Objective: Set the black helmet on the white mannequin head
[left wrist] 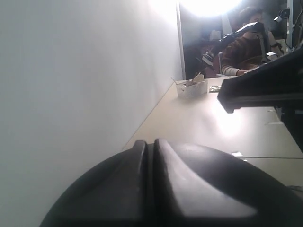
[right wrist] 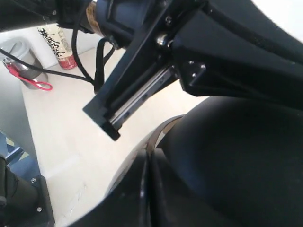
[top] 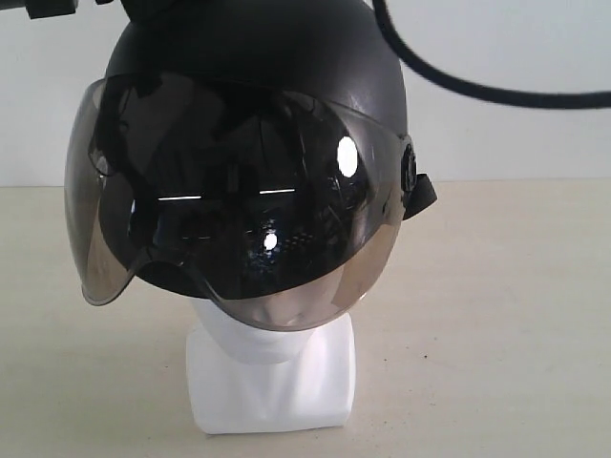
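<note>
Right hand [right wrist: 147, 179] is pressed closed, left hand [left wrist: 150, 170] likewise. I see the black helmet [top: 258, 57] seated on the white mannequin head [top: 272, 382], just beside my right hand; white box [left wrist: 191, 89] contents unclear.

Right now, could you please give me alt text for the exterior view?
A black helmet with its smoky visor lowered covers a white mannequin head standing on a pale table; a black cable crosses the upper right.
</note>
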Available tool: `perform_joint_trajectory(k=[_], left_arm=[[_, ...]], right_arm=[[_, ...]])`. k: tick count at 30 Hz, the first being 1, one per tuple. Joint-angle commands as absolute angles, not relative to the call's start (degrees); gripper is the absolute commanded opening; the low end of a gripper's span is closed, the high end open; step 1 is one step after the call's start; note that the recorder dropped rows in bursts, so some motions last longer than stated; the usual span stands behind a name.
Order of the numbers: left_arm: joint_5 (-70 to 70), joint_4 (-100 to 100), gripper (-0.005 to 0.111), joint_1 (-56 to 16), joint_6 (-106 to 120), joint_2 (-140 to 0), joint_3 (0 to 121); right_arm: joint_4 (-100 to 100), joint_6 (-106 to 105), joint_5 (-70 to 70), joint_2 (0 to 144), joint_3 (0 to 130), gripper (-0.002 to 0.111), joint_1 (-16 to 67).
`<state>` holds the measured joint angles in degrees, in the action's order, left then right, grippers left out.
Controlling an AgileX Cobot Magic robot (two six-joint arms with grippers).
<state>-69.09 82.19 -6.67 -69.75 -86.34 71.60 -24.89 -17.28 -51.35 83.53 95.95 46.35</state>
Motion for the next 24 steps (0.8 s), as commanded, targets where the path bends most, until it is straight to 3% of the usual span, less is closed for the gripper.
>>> perform_joint_trajectory(k=[1,24], left_arm=[[-70.0,83.1,0.004,-6.6,-71.1,-88.1,73.7],[-70.0,84.8,0.004,-6.6,-80.1,-93.6,80.7]], right_arm=[[-24.3,-17.6,-51.8,84.0,96.7,0.0,46.3],[-21.6,-16.9,-51.9,85.9,96.7,0.0,46.3]])
